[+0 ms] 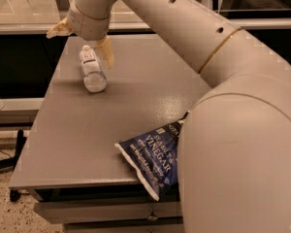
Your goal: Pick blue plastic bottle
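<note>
- Grey table [136,96] fills the middle of the camera view; its far edge runs along 12 o'clock, its near edge along 6 o'clock.
- Blue plastic bottle [92,71] lies on its side on the table top, at about 10 o'clock of the surface, close to the far corner at that side. Narrow white end points to 12 o'clock, broad round end to 6 o'clock. Pale clear body, white-blue label round the middle.
- Gripper [81,40] hangs over the bottle's 12 o'clock end, wrist pointing down from the top of the view.
- Fingers spread wide, nothing between them gripped. One finger [105,52] stands just beside the bottle at its 3 o'clock side, near the narrow end; cannot tell if it touches. The other finger [56,30] sticks out toward 9 o'clock, apart from the bottle, over the far table edge.
- Cream arm [218,52] sweeps from the gripper down to 4 o'clock, where a big rounded link fills that corner.
- Dark blue chip bag [153,157] lies flat at 5 o'clock of the table, near the front edge, well apart from the bottle; its 3 o'clock side is hidden behind the arm link. "VINEGAR" readable on it.
</note>
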